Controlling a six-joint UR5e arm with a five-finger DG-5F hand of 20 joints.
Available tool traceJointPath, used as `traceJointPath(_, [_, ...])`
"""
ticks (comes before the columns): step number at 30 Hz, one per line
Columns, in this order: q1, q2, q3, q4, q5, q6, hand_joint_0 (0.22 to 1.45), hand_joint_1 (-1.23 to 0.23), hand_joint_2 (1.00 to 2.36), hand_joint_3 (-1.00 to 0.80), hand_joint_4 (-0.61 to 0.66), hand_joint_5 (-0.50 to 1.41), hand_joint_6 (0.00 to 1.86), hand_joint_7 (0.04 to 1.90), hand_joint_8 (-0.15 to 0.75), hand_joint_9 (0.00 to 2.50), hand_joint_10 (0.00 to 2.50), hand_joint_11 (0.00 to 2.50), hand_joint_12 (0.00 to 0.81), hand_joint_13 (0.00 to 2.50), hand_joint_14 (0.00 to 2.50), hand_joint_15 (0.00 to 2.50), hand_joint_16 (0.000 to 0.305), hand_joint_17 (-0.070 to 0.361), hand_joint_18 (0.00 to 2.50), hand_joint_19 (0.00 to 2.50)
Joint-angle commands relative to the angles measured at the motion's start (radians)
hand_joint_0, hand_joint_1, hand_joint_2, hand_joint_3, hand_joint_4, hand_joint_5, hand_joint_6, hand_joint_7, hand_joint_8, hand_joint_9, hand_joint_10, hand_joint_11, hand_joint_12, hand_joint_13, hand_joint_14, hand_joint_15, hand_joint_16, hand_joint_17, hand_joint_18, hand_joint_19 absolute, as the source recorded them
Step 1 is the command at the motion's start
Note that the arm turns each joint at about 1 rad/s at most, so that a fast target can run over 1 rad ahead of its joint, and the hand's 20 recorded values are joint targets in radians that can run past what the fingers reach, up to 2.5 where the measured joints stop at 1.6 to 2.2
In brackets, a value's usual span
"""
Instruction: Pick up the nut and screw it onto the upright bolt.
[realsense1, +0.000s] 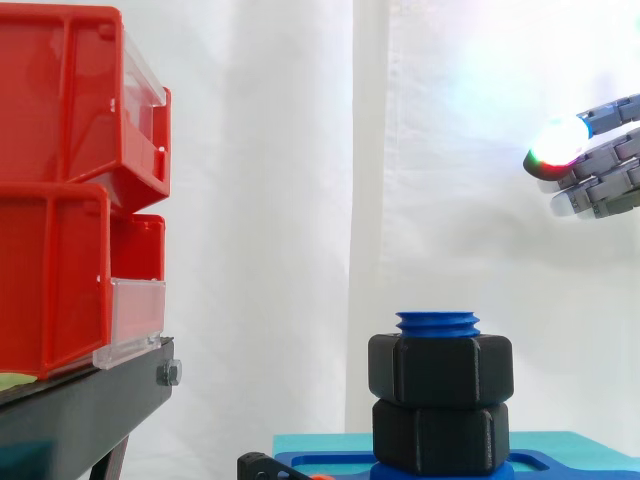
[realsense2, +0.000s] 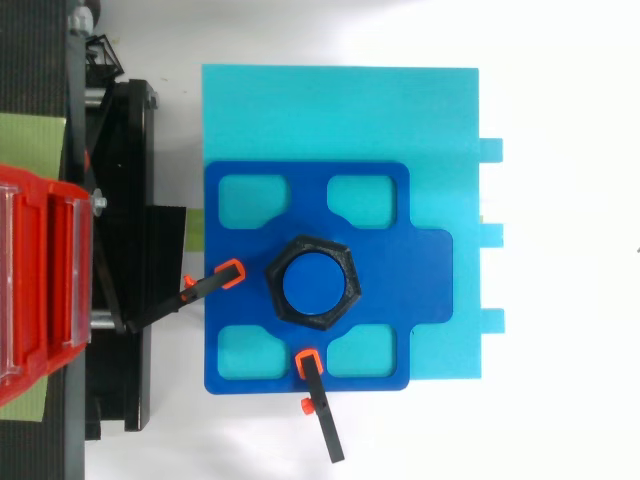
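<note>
Nut (realsense1: 440, 368) on bolt (realsense1: 437, 322), fingers (realsense1: 610, 155) up-right, well apart

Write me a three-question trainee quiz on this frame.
1. True or false: the hand is touching the bolt.
2. How many nuts sit on the bolt? A one, B two, C three.
3. Fill in: the clamps on the plate have ___ tips.
Key: 1 false; 2 B; 3 orange.
</note>
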Motion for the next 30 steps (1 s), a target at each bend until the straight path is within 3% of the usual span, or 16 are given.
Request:
traceJointPath(1, [0.001, 0.0, 0.0, 0.0, 0.002, 0.0, 0.47, -0.37, 1.0, -0.5, 0.32, -0.24, 0.5, 0.64, 0.273, 0.0, 0.0, 0.0, 0.396, 0.0, 0.0, 0.0, 0.059, 0.132, 0.0, 0.0])
traceJointPath(26, [-0.001, 0.0, -0.001, 0.0, 0.004, 0.0, 0.49, -0.39, 1.0, -0.5, 0.41, -0.23, 0.5, 0.69, 0.281, 0.0, 0.0, 0.0, 0.389, 0.0, 0.0, 0.0, 0.057, 0.129, 0.0, 0.0])
traceJointPath(30, [0.001, 0.0, 0.0, 0.0, 0.002, 0.0, 0.49, -0.39, 1.0, -0.5, 0.37, -0.24, 0.5, 0.66, 0.279, 0.0, 0.0, 0.0, 0.39, 0.0, 0.0, 0.0, 0.058, 0.131, 0.0, 0.0])
